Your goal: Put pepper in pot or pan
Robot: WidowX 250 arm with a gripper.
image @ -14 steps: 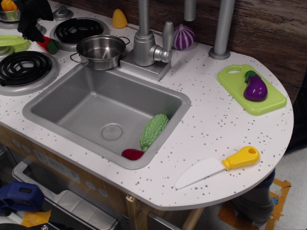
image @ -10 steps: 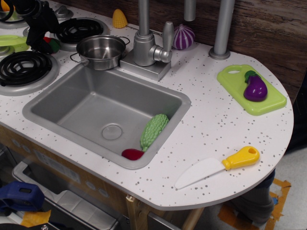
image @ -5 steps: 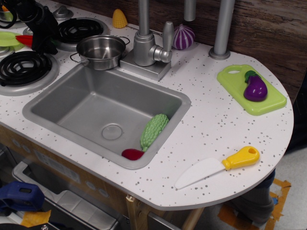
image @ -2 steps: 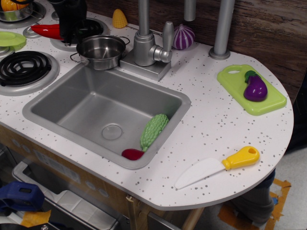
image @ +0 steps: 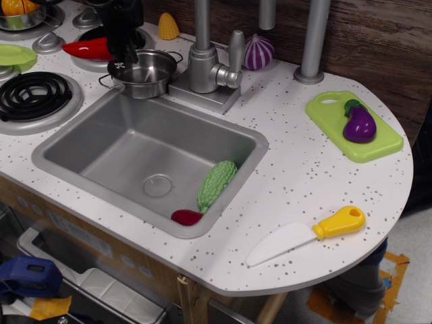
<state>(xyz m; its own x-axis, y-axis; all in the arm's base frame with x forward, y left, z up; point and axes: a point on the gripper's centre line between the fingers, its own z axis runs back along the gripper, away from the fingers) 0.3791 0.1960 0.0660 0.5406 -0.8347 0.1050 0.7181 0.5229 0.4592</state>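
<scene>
The red pepper [image: 86, 48] hangs level in the air, its pointed tip to the left. My black gripper [image: 122, 52] is shut on its stem end, which the fingers hide. The gripper sits over the left rim of the shiny steel pot [image: 145, 73], which stands between the rear burner and the sink's back edge. Most of the pepper still sticks out to the left of the pot, above the rear burner. The pot looks empty.
The grey sink [image: 115, 152] holds a bumpy green gourd [image: 217, 185] and a dark red lump [image: 186, 217]. A faucet [image: 206, 64] stands right of the pot. Burners [image: 32, 92], a green plate [image: 15, 55], a corn piece [image: 168, 27], an onion [image: 258, 52], an eggplant on a green board [image: 358, 125] and a toy knife [image: 307, 236] lie around.
The gripper took hold of the pepper beside the rear burner, lifted it, and carried it rightward until the gripper reached the pot's left rim.
</scene>
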